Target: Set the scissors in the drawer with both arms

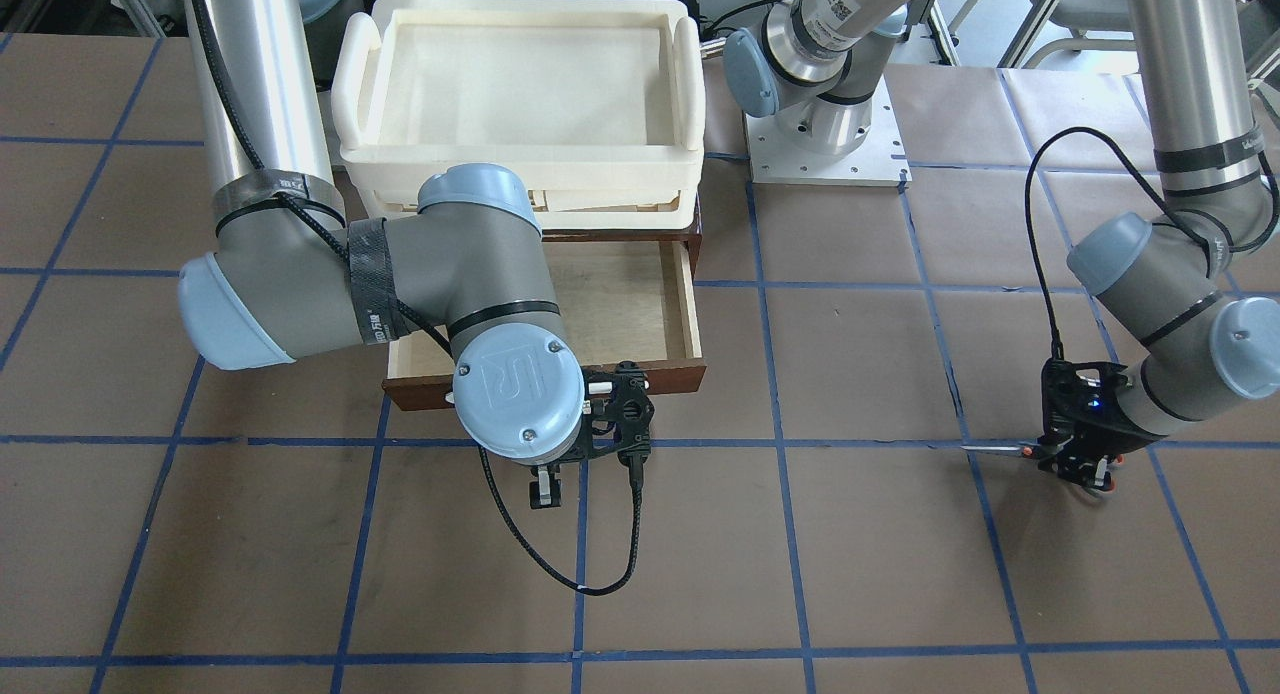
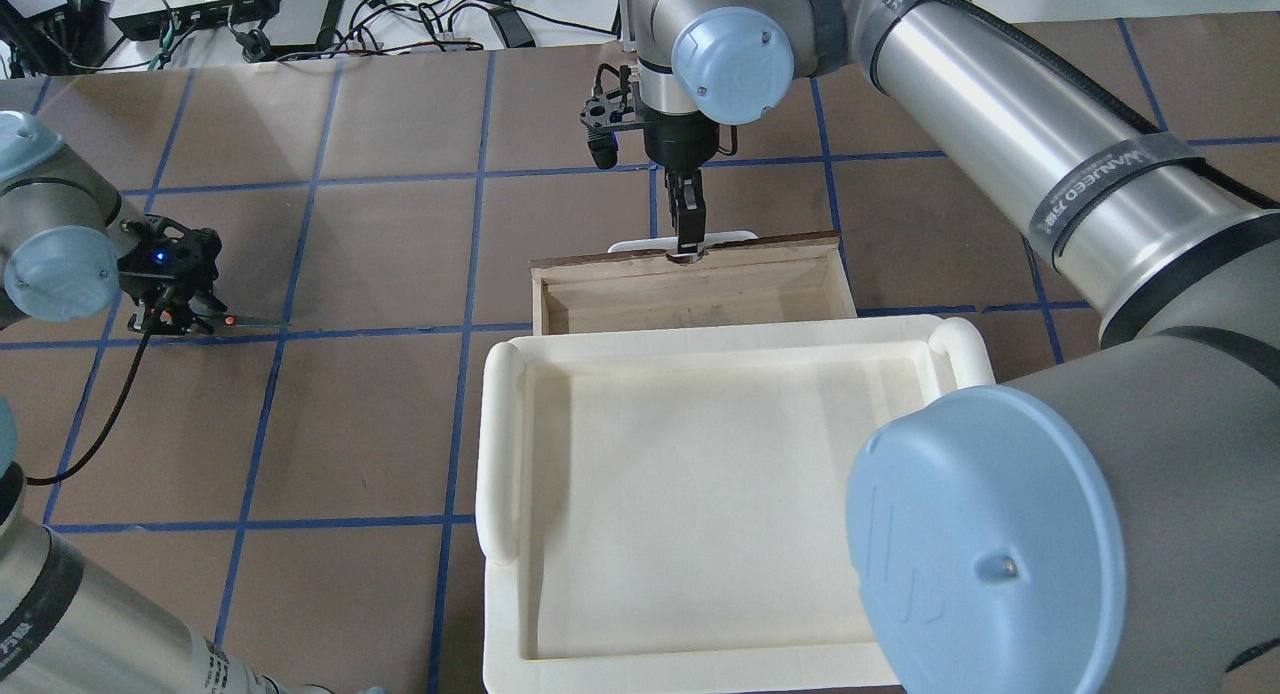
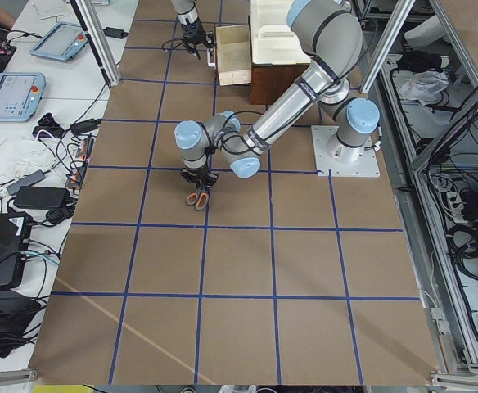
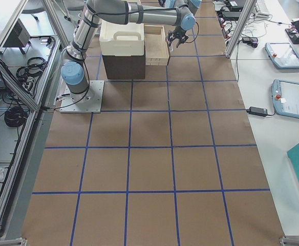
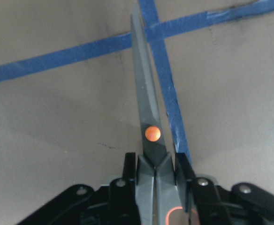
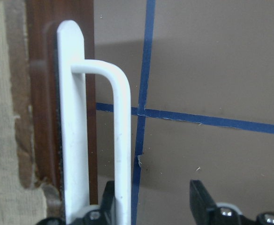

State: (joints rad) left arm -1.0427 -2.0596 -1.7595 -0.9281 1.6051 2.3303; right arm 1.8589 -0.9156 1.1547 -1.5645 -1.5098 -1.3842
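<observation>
The scissors [image 5: 148, 117], with orange handles and an orange pivot, are clamped at the neck by my left gripper [image 5: 156, 164], blades pointing away along a blue tape line. They also show in the overhead view [image 2: 250, 321] and the front view [image 1: 995, 450], far to the side of the drawer. Whether they touch the table I cannot tell. The drawer [image 2: 690, 296] is pulled out, its pale interior [image 1: 620, 304] bare. My right gripper [image 6: 155, 201] is open at the white bar handle [image 6: 123, 140], which lies between the fingers, close to one of them.
A cream-white foam tray [image 2: 500, 434] sits on top of the dark wooden box, behind the drawer [image 1: 520, 159]. The brown table has a blue tape grid. The right arm's wrist [image 1: 470, 264] hangs over part of the drawer in the front view.
</observation>
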